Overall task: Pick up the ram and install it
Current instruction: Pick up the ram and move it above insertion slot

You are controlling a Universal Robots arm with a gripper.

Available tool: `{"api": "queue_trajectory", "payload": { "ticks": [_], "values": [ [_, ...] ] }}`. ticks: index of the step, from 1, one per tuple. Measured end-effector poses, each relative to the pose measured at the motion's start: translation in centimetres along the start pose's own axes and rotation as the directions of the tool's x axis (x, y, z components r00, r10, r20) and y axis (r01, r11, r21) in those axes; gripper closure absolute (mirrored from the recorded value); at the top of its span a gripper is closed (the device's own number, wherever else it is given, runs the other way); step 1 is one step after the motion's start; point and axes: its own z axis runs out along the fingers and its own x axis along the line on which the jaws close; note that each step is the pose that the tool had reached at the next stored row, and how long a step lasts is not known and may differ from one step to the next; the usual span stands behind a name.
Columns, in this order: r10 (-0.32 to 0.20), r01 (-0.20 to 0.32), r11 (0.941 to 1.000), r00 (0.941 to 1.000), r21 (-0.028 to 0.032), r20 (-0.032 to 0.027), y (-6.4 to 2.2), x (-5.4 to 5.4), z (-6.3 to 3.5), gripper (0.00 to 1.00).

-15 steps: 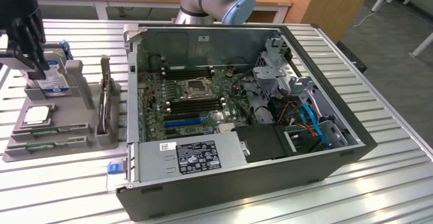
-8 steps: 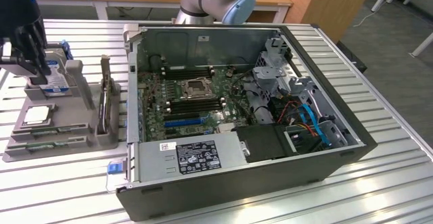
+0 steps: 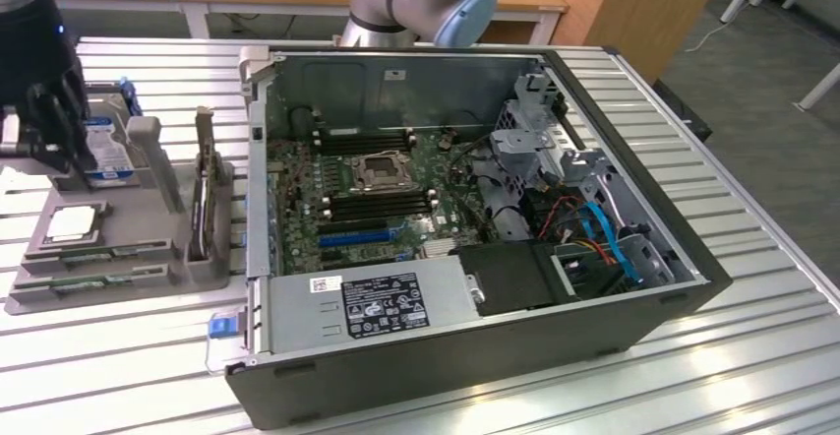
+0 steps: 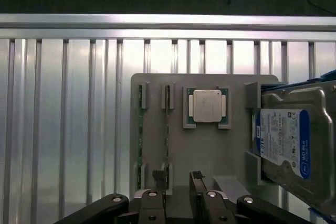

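Our hand [image 4: 177,184] hangs open and empty over the grey holder [image 4: 210,150] on the counter [image 4: 79,103], where the ram [image 4: 140,135] stands edgewise, seemingly light, stiff, fragile, best pinched across its flat faces mid-length.

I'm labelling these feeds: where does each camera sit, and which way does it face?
Exterior view: mounted high, angled down on the open computer case and, at the exterior view's left, the parts tray; an arm joint and the end effector show.
Wrist view: on the wrist, looking straight down on the tray; the open end effector shows.
Both share the tray, hard drive and processor.
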Motion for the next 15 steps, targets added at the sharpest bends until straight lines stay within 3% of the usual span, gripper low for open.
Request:
{"api": "queue_trajectory", "payload": {
  "ticks": [9, 15],
  "values": [
    [0.0, 0.0, 1.0, 1.0, -0.0001, 0.0, 0.46, 3.3, 1.71, 0.68],
    [0.0, 0.0, 1.0, 1.0, -0.0001, 0.0, 0.82, 3.6, 2.83, 0.68]
  ]
}}
